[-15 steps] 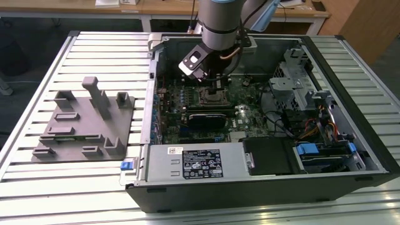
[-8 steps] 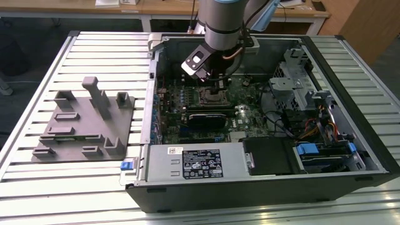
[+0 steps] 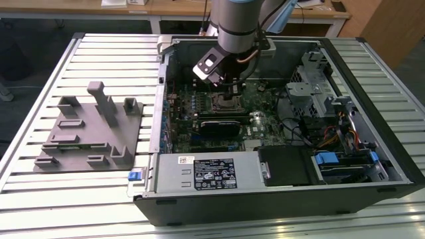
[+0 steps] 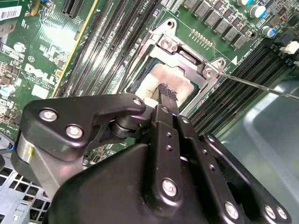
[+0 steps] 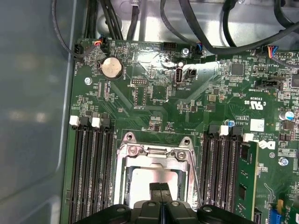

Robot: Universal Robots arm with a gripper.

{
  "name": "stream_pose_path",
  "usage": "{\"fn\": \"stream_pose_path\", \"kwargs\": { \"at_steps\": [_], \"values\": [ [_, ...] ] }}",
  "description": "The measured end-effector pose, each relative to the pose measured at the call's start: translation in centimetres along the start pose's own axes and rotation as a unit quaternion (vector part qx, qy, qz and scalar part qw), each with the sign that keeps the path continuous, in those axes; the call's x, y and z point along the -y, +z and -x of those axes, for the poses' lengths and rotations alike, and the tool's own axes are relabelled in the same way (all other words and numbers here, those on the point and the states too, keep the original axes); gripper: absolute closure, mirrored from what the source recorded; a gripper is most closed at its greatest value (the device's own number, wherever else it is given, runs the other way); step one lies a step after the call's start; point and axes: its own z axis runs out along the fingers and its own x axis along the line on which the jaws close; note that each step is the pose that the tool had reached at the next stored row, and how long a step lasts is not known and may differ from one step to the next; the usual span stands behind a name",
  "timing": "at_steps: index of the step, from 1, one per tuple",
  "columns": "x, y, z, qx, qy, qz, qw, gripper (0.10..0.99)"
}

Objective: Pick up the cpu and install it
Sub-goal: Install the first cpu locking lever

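Note:
The cpu (image 5: pixel 142 186) (image 4: pixel 170 76), a pale silver-grey square, lies flat inside the metal-framed socket (image 5: pixel 154 151) (image 4: pixel 180 51) on the green motherboard (image 5: pixel 154 93). My gripper (image 5: pixel 161 187) (image 4: pixel 167 91) (image 3: pixel 231 93) hangs straight over it. Its two black fingers are pressed together, with nothing between them. The tips are at or just above the chip's top; I cannot tell whether they touch. The socket's thin lever wire (image 4: pixel 254 84) sticks out to one side.
The open computer case (image 3: pixel 279 199) stands on a slatted table. A grey tray (image 3: pixel 86 129) with upright posts lies on the exterior view's left. A black heatsink block (image 3: pixel 226 127) sits just in front of the socket. Memory slots (image 5: pixel 91 172) flank the socket, and cables (image 5: pixel 196 23) run above the board.

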Motion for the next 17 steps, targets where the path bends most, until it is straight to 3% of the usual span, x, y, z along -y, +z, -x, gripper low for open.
{"fn": "stream_pose_path", "kwargs": {
  "at_steps": [17],
  "values": [
    [-0.03,-0.86,-0.05,-0.0001,0.0,0.0004,1.0,0.98]
  ]
}}
